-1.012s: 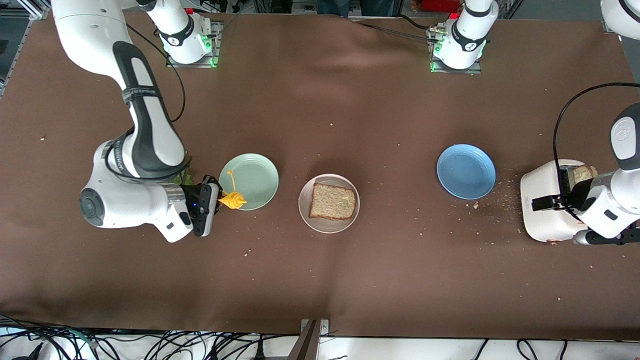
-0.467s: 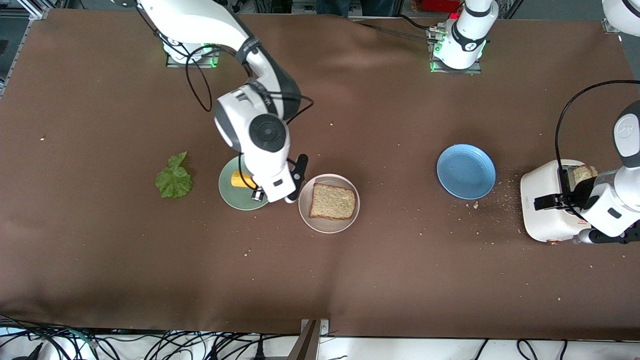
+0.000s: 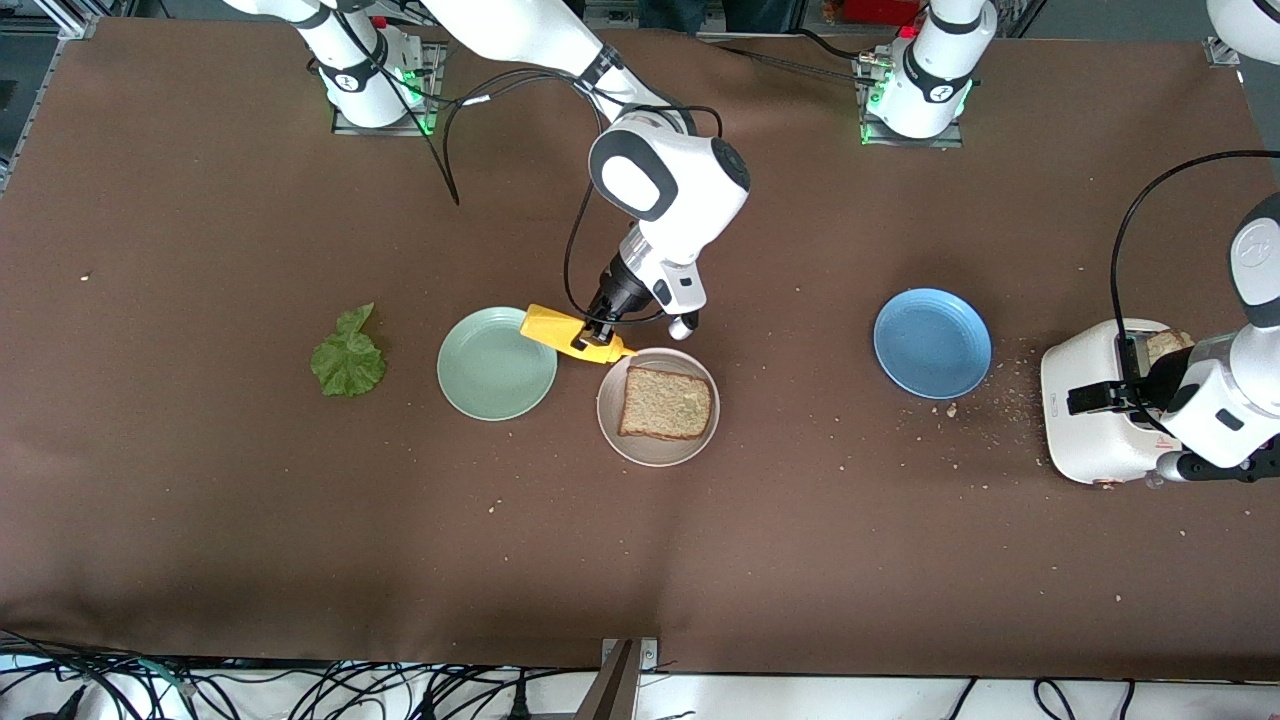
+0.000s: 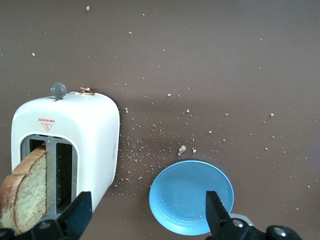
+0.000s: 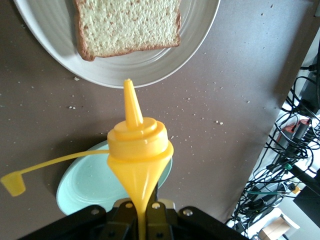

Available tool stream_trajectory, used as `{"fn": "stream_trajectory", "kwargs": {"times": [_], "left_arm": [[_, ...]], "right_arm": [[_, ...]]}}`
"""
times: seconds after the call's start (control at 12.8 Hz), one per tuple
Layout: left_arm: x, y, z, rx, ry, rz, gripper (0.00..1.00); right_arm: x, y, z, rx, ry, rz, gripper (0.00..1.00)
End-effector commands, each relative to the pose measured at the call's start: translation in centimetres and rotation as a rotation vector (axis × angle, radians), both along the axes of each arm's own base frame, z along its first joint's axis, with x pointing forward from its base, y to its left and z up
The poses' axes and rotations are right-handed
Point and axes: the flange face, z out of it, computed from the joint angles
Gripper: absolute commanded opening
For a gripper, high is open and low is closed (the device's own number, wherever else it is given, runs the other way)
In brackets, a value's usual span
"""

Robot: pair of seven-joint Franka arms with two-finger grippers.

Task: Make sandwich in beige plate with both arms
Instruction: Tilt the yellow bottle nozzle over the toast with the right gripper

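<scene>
The beige plate point(image 3: 655, 452) holds one bread slice point(image 3: 665, 403), with no lettuce and no second slice on it. My right gripper point(image 3: 598, 338) is shut on a yellow squeeze bottle point(image 3: 568, 335). It holds the bottle tilted above the gap between the mint-green plate point(image 3: 497, 363) and the beige plate. In the right wrist view the bottle's nozzle point(image 5: 131, 102) points at the beige plate's rim point(image 5: 150, 72), just short of the slice point(image 5: 127, 25), and its cap hangs loose on its strap. My left gripper point(image 3: 1108, 396) is open and empty over the white toaster point(image 3: 1090, 440).
A second bread slice point(image 4: 25, 195) stands in a slot of the toaster point(image 4: 75, 135). A blue plate point(image 3: 932, 342) lies beside the toaster, with crumbs between them. A lettuce leaf point(image 3: 348, 355) lies on the cloth toward the right arm's end, beside the mint-green plate.
My right arm has swung the yellow bottle toward the beige plate, nozzle now at its rim. The left gripper has barely moved.
</scene>
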Motion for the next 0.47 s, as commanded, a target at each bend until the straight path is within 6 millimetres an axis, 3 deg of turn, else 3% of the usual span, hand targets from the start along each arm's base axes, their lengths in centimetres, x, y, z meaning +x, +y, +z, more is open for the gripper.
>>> {"fn": "stream_trajectory", "kwargs": {"times": [0.0, 0.39], "left_arm": [[-0.7, 0.0, 1.0, 0.015, 0.003, -0.022, 1.00], [-1.0, -0.5, 2.8, 0.019, -0.023, -0.033, 1.00]], "right_arm": [[0.9, -0.7, -0.2, -0.040, -0.038, -0.004, 0.00], [1.8, -1.4, 1.1, -0.015, -0.031, -0.027, 0.00]]}}
